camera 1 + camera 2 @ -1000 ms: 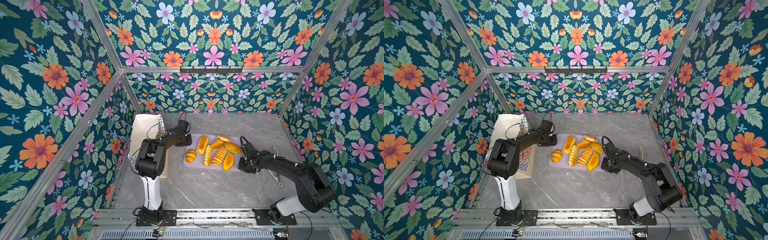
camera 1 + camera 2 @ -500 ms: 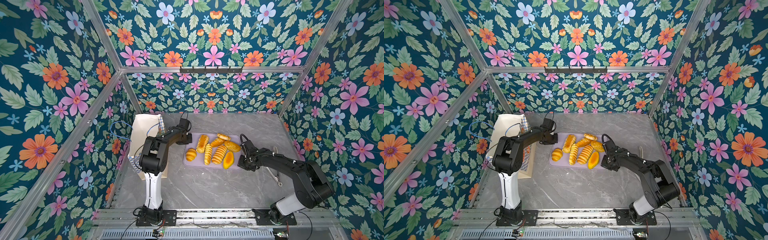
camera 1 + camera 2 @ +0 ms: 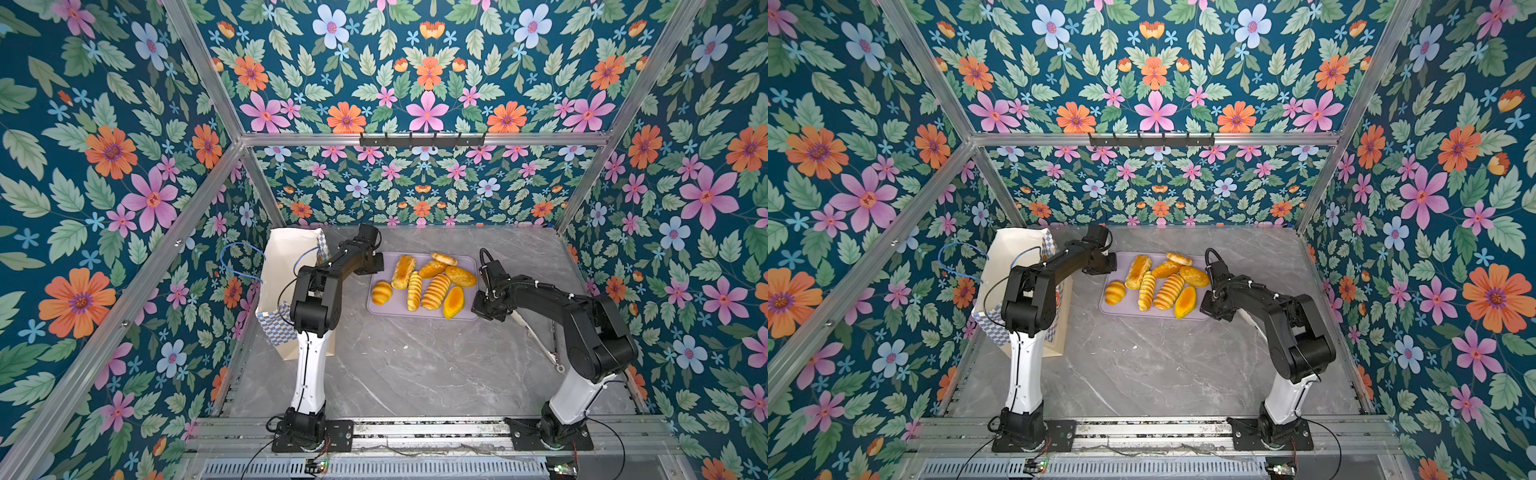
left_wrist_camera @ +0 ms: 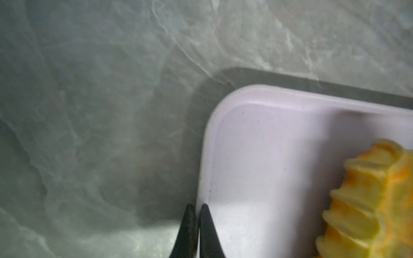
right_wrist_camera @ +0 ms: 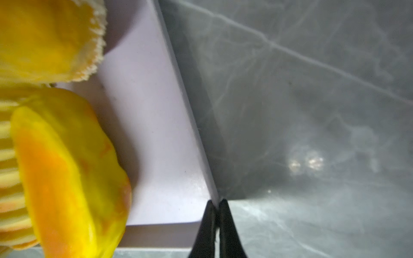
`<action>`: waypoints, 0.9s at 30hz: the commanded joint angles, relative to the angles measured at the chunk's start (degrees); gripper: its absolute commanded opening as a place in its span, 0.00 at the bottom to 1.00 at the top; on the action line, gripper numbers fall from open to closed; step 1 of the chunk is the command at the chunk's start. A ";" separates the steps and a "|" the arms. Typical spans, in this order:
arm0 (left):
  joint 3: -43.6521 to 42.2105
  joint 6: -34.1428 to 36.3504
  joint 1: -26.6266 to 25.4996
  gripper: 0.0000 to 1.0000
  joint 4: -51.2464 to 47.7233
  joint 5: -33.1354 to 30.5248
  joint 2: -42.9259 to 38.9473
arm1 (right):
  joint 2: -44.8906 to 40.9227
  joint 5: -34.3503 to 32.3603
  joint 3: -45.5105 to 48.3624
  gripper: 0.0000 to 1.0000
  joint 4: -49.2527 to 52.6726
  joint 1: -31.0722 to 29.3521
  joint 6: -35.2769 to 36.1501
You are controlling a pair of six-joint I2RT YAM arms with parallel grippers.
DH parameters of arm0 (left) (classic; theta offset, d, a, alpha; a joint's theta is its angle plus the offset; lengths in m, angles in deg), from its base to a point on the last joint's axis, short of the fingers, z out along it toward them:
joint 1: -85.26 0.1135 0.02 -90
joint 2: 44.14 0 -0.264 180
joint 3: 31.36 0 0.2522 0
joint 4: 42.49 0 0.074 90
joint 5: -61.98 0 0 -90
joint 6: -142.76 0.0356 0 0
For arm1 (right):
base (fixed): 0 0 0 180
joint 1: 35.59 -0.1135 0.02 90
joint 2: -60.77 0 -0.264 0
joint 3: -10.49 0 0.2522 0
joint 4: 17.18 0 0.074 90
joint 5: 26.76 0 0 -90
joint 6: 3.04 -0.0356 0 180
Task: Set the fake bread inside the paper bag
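Eight glossy golden toy breads lie on lilac tray, three o'clock of cream paper bag; both jaws pinch tray's rim.

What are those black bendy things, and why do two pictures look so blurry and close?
They are two robot arms with pinching grippers. Two pictures look down from above, almost the same. The close ones come from cameras on each arm's wrist. On the grey table sits a lilac tray with toy bread, and a paper bag stands left of it. The left gripper and the right gripper each pinch the tray's rim, on opposite sides. No bread is held.
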 commanded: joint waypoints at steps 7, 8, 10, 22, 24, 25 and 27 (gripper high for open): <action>5.19 -2.33 0.27 0.00 -3.85 1.39 4.86 | 1.09 3.64 -7.21 0.14 3.70 0.70 2.62; 5.03 -2.50 0.27 0.00 -3.76 1.65 4.94 | 0.63 3.49 -7.50 0.16 4.27 0.76 2.81; 4.27 -3.01 0.16 0.00 -3.36 2.05 4.88 | -1.00 3.12 -7.98 0.19 6.04 1.00 3.52; 0.93 -5.53 -1.54 0.00 -0.01 3.67 3.69 | -15.87 1.34 -8.25 0.39 12.31 1.78 5.78; 3.14 -5.36 -2.29 0.00 -1.02 3.61 4.63 | -17.91 1.08 -8.34 0.39 12.96 1.82 5.98; 4.49 -5.27 -2.76 0.00 -1.50 3.67 5.31 | -19.08 0.99 -8.39 0.39 13.19 1.82 6.00; 6.94 -5.16 -3.52 0.00 -2.59 3.59 6.59 | -20.95 0.77 -8.47 0.40 13.72 1.86 6.09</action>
